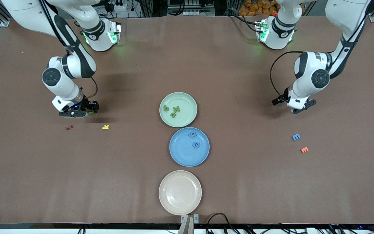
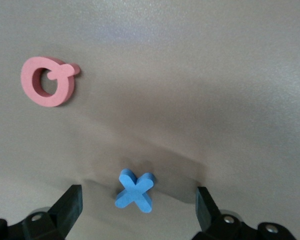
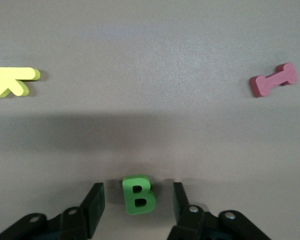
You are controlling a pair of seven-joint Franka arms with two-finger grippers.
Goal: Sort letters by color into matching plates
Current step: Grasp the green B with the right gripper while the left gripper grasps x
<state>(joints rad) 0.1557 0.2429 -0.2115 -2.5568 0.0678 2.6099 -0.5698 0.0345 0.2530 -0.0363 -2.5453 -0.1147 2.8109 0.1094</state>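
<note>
While three dark green letters (image 1: 172, 110) lie in the pale green plate (image 1: 187, 99) at the frame's centre and two blue letters (image 1: 194, 139) lie in the blue plate (image 1: 180, 156) just below it, both grippers sit low at the table. At mid-left, the right gripper (image 3: 135, 202) stands open, a green B (image 3: 138, 194) between its fingers, not gripped. At mid-right, the left gripper (image 2: 137, 202) spreads wide around a blue X (image 2: 135, 190). Another blue letter (image 1: 296, 136) lies lower right, an orange letter (image 1: 304, 149) just below it.
</note>
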